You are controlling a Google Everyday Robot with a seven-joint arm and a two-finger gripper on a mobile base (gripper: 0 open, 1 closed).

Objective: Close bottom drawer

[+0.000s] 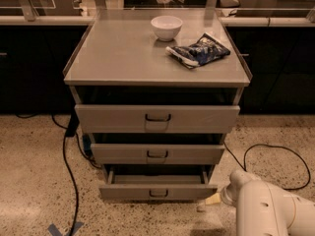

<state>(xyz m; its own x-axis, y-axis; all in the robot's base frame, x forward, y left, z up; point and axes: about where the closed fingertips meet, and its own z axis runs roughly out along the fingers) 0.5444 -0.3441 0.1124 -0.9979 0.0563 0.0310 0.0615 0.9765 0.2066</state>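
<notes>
Bottom drawer (pixel 157 191) open; pincer (pixel 212 199) by its corner

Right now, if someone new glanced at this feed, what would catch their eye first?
Probably the bottom drawer, pulled out at floor level with its shallow tray showing. Next, the white arm at the lower right of the view, with the gripper low beside that drawer's right front corner. On the cabinet top sit a white bowl and, to its right in the view, a dark blue snack bag.
</notes>
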